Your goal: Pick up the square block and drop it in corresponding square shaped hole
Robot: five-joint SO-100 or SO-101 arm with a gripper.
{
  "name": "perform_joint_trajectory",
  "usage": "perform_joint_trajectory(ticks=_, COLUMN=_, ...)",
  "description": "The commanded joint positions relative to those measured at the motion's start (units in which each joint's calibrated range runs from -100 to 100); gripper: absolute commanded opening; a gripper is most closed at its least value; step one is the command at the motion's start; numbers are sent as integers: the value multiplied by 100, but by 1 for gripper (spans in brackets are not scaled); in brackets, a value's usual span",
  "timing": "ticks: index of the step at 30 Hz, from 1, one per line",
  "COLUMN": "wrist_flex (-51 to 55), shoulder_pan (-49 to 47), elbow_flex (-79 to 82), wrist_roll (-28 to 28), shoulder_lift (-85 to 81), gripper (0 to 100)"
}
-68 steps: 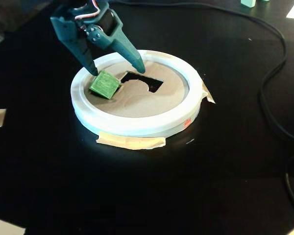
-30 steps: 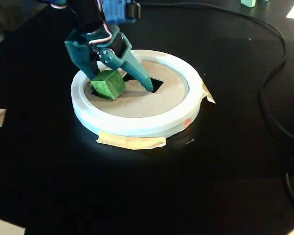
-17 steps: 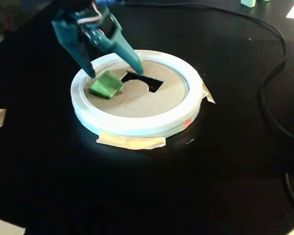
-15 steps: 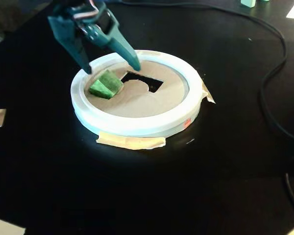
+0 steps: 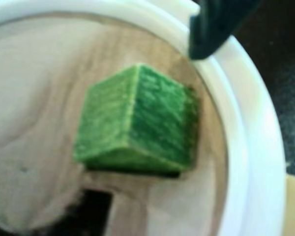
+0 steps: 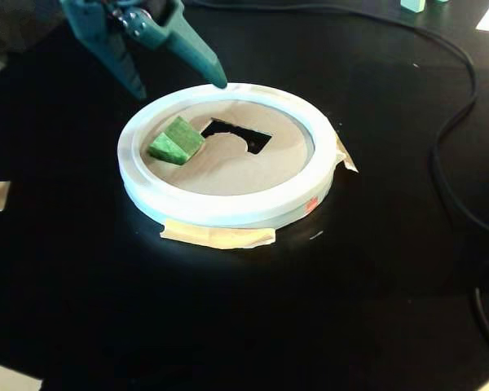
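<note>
The green square block (image 6: 176, 140) lies tilted on the left part of the tan disc (image 6: 228, 167) inside the white ring (image 6: 228, 208). In the wrist view the block (image 5: 137, 123) fills the middle, with a dark sliver (image 5: 137, 171) under its lower edge. The square shaped hole is otherwise hidden beneath it. My gripper (image 6: 178, 84) is open and empty, hovering above the ring's far left rim, apart from the block. One dark fingertip (image 5: 209, 34) shows over the ring at the wrist view's top right.
A larger cutout with a curved notch (image 6: 238, 135) lies right of the block; it also shows in the wrist view (image 5: 91, 211). Masking tape (image 6: 218, 236) holds the ring to the black table. A black cable (image 6: 452, 122) runs along the right. A pale mint block (image 6: 413, 5) sits far back.
</note>
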Motion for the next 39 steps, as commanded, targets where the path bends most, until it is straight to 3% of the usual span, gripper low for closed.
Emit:
perform_joint_trajectory(ticks=1, wrist_flex=-638, shoulder_pan=41, elbow_flex=-150, wrist_roll=-20, shoulder_lift=288, gripper=92)
perform_joint_trajectory(ticks=18, wrist_flex=-1661, shoulder_pan=79, elbow_flex=-104, wrist_roll=20, shoulder_lift=1255, gripper=91)
perform_joint_trajectory(ticks=32, wrist_flex=-1531, shoulder_pan=178, elbow_flex=-195, wrist_roll=132, shoulder_lift=1318, gripper=92)
perform_joint_trajectory(ticks=39, wrist_flex=-999, shoulder_pan=-21, elbow_flex=-104, wrist_roll=132, shoulder_lift=368, gripper=93)
